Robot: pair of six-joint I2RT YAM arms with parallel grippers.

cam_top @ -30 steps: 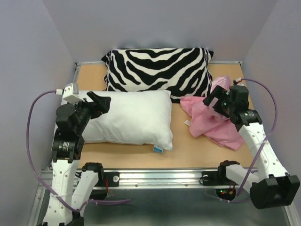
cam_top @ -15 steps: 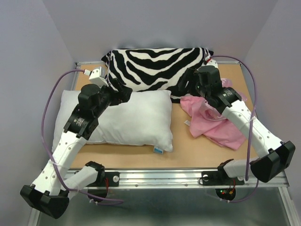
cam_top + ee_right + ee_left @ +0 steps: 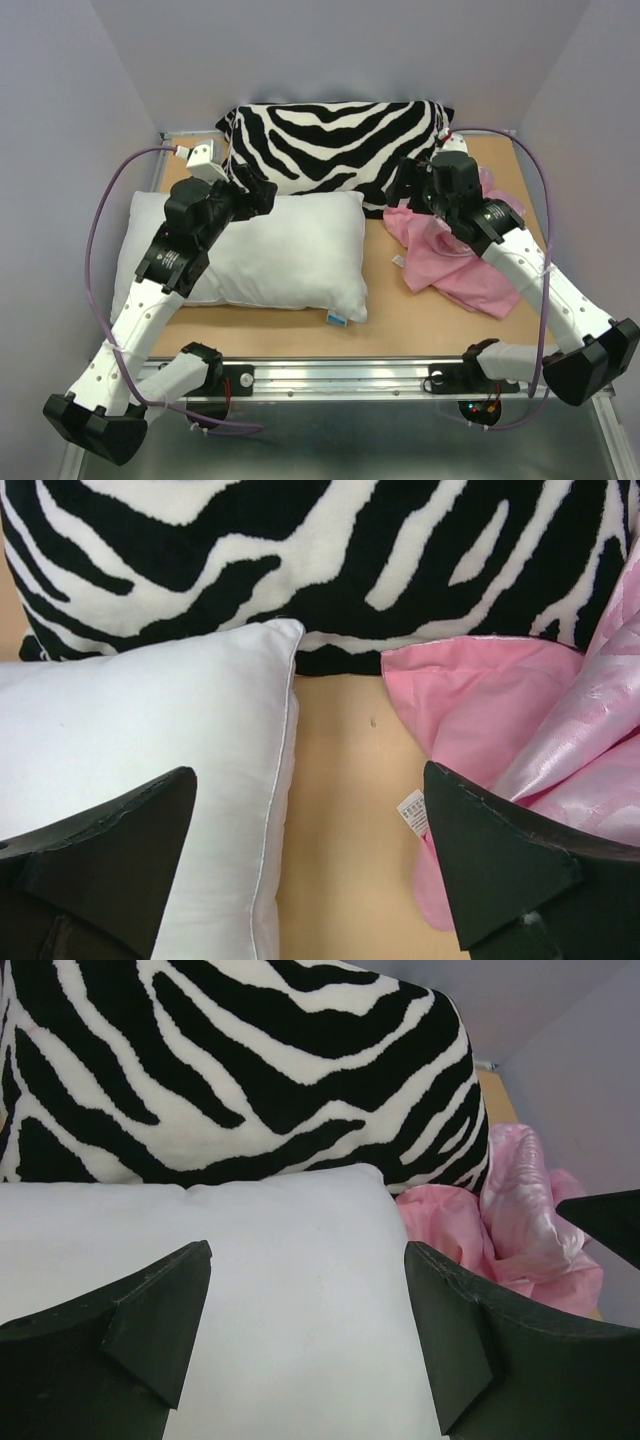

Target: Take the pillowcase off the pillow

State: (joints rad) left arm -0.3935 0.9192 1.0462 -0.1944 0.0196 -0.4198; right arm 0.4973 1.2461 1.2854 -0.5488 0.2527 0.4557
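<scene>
Pink shiny satin pillowcase lies crumpled near plump white pillow, fully off it, not touching. Prob. light, limp, slippery: pinch a bunched fold. Left gripper & right gripper jaws wide, holding nothing.

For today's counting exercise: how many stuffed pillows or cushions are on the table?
2: the white pillow front left, the zebra-striped cushion behind it at the back. The pink pillowcase looks empty.
</scene>
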